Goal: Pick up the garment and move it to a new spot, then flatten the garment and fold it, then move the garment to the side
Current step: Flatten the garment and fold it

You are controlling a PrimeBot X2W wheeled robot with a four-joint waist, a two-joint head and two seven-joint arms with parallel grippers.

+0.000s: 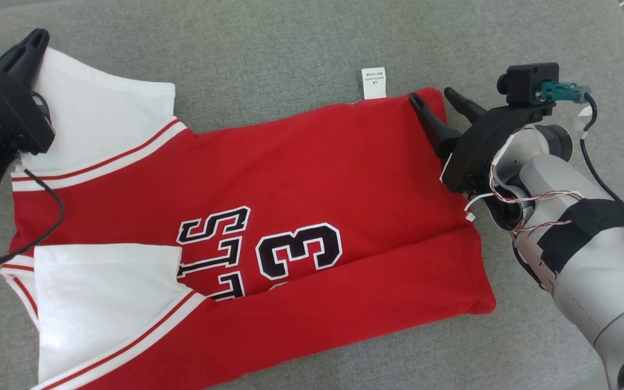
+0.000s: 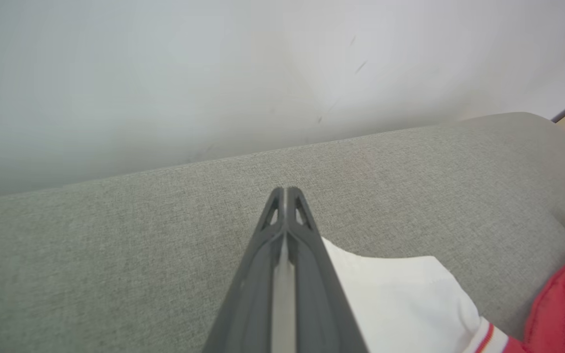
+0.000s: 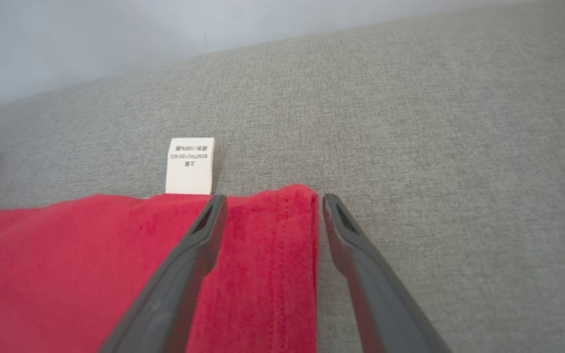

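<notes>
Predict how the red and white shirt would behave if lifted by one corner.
Probably floppy: the shirt lies flat with soft folds, so it would likely drape and sag. Likely light, being thin cloth. Its white sleeve and label might swing loose.

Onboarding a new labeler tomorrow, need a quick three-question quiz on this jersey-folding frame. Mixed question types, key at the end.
1. True or false: the right pincer is shut on the red jersey.
2. What sticks out onto the grey cushion past the jersey's edge, near the right pincer? A) a white label B) a button C) a sock
3. Which pincer has its fingers closed together, and beside which part of the jersey?

Key
1. False: it is open, astride the hem corner.
2. A, the white label.
3. The left pincer, beside the white sleeve.
</notes>
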